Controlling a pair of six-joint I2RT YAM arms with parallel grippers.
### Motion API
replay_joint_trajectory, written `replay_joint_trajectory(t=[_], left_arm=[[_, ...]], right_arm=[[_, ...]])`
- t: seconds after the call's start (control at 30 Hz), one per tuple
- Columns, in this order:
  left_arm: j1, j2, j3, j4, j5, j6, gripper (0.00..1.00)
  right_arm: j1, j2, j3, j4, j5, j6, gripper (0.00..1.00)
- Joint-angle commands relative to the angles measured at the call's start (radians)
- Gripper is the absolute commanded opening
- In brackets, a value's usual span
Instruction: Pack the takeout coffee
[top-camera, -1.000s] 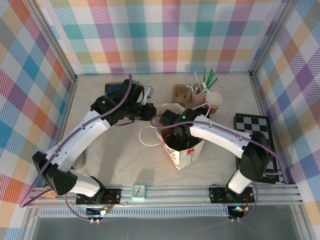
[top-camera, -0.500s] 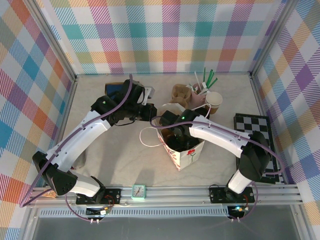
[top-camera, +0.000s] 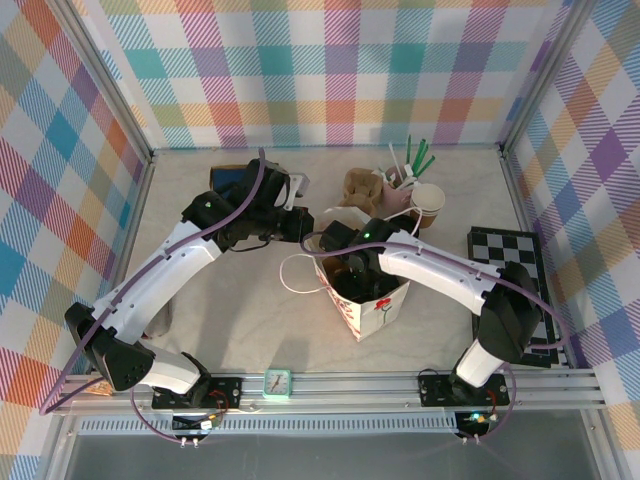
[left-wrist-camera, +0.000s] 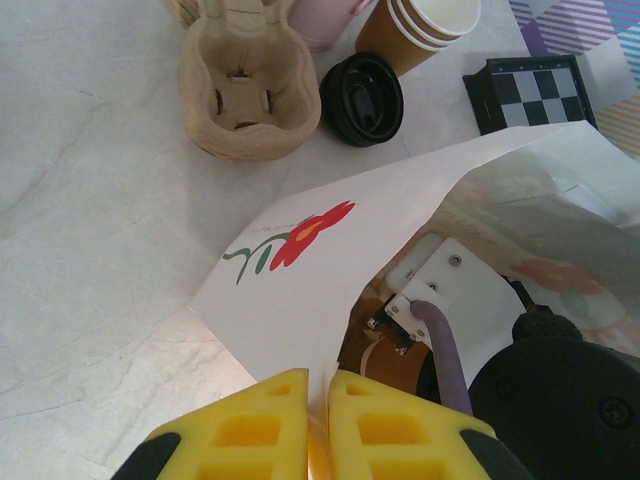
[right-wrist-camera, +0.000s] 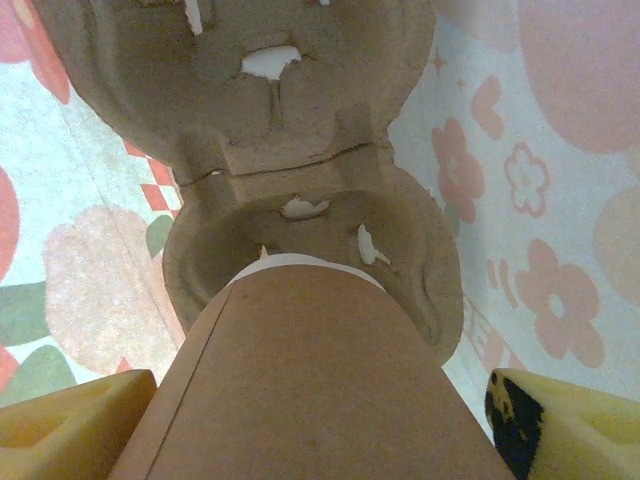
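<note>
A white paper bag (top-camera: 378, 310) with a red flower print stands open in the middle of the table. My left gripper (left-wrist-camera: 318, 400) is shut on the bag's upper edge (left-wrist-camera: 330, 270) and holds the mouth open. My right gripper (top-camera: 355, 272) reaches down inside the bag. In the right wrist view its yellow fingers (right-wrist-camera: 70, 415) flank the takeout coffee (right-wrist-camera: 310, 380), a kraft-brown cup whose base sits in a well of a pulp cup carrier (right-wrist-camera: 300, 150) on the bag's floor. The cup's lid is hidden from view.
Behind the bag lie another pulp carrier (left-wrist-camera: 245, 95), a loose black lid (left-wrist-camera: 362, 98) and stacked unlidded brown cups (left-wrist-camera: 425, 25). A pink cup with straws (top-camera: 405, 175) stands beside them. A checkerboard (top-camera: 505, 260) lies at the right, a small clock (top-camera: 277, 381) at the near rail.
</note>
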Motion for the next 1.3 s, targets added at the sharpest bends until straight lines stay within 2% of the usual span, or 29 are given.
replay_joint_trajectory(t=[0.0,1.27], left_arm=[[-0.015,-0.033,0.014,-0.012,0.014,-0.005,0.12],[-0.015,-0.041,0.005,-0.003,0.02,-0.008,0.12]], right_arm=[[-0.005,0.016,-0.013,-0.001,0.017,-0.003,0.31],[-0.016,0.046,-0.051,0.065,0.014,-0.013,0.29]])
